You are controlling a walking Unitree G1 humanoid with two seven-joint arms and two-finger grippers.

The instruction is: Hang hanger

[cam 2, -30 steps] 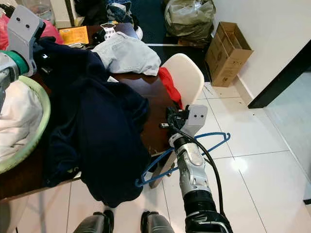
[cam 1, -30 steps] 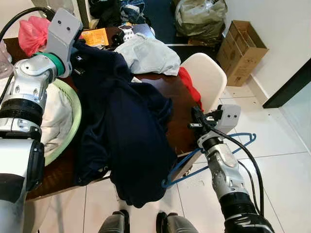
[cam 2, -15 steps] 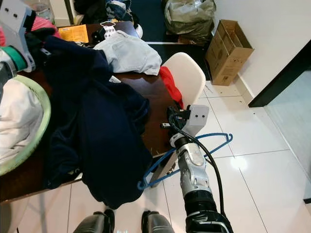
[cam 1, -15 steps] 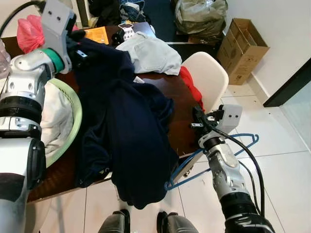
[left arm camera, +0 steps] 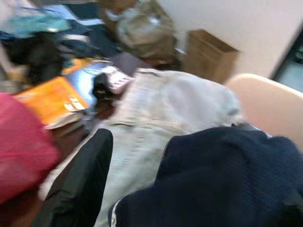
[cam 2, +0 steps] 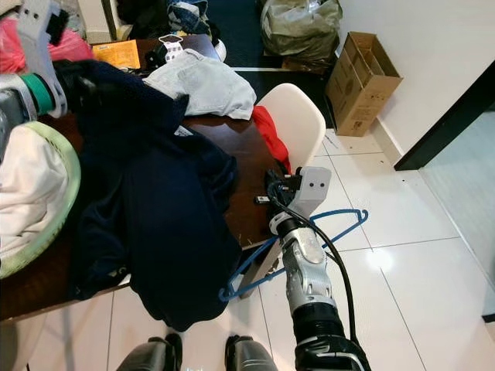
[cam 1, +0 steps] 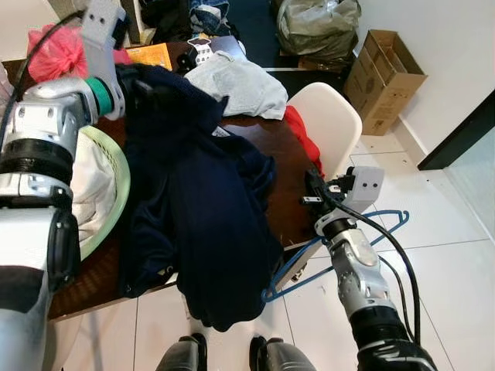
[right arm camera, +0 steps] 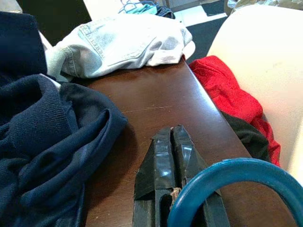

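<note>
Standing at the edge of a dark wooden table (cam 1: 255, 143), the robot works with both arms raised. The right gripper (right arm camera: 176, 156), fingers pressed together, pinches the hook of a blue hanger (cam 1: 340, 251) just beside the table's near corner. The hanger hangs below the wrist with its long axis running roughly level, one end pointing toward the robot's feet under the table edge, the other out over the white floor tiles (cam 1: 433, 232). The left gripper (cam 1: 128, 77) is lifted over the far side of the table, buried in a dark navy garment (cam 1: 201, 209) whose bulk spills over the near edge; its fingers cannot be read. A pale denim garment (cam 2: 203, 81), a green laundry basket (cam 1: 116, 197), a white chair (cam 1: 332, 124) with red cloth (right arm camera: 222, 94) surround the work.
</note>
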